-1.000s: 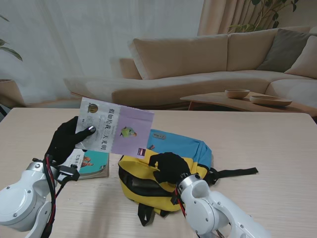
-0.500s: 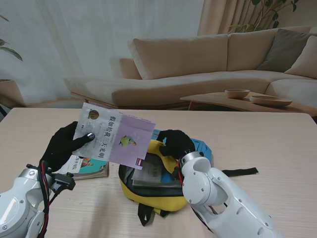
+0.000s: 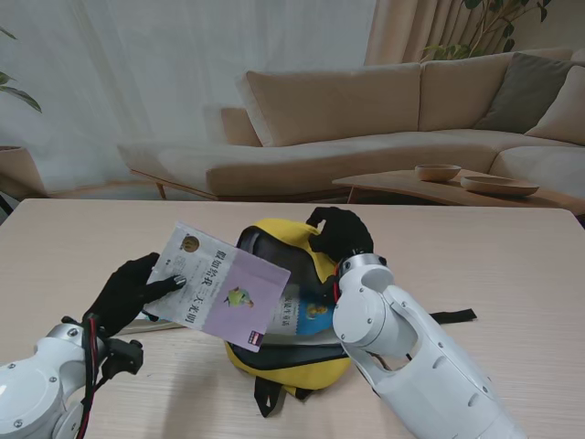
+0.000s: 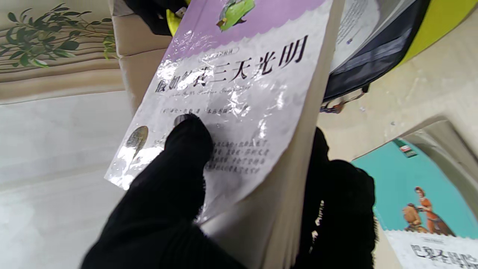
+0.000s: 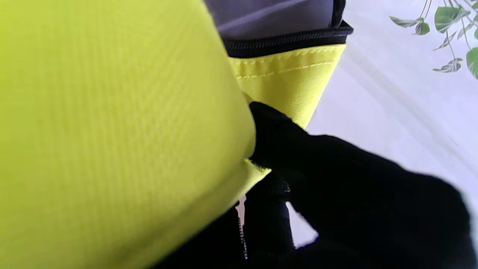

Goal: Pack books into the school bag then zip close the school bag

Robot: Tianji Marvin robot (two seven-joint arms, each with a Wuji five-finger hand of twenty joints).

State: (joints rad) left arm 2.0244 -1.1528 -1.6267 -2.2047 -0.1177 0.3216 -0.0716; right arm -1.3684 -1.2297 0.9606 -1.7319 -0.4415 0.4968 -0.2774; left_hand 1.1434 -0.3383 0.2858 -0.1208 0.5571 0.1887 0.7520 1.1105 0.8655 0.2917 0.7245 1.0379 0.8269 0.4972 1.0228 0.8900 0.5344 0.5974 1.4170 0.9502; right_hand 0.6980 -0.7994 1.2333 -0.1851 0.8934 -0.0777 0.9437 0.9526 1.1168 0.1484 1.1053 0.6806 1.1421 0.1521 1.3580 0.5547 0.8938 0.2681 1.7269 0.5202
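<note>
The yellow school bag (image 3: 302, 361) lies in the middle of the table with its flap (image 3: 315, 251) lifted high. My right hand (image 3: 340, 233) is shut on that yellow flap (image 5: 112, 130), pinching the fabric. Inside the bag a book (image 3: 306, 311) with a blue cover shows. My left hand (image 3: 128, 293) is shut on a white and purple book (image 3: 224, 294), thumb (image 4: 186, 138) on its cover (image 4: 239, 86); its far corner reaches the bag's mouth. A teal book (image 4: 407, 194) lies on the table under my left hand, mostly hidden in the stand view.
A black strap (image 3: 452, 316) trails from the bag toward my right. A second strap (image 3: 265, 395) hangs off the bag's near side. Beyond the table stand a beige sofa (image 3: 366, 119) and a low table with bowls (image 3: 439, 172).
My right hand has pulled the bag's flap up and away from me, opening the bag wide. My left hand has lowered the purple book and brought it toward the opening.
</note>
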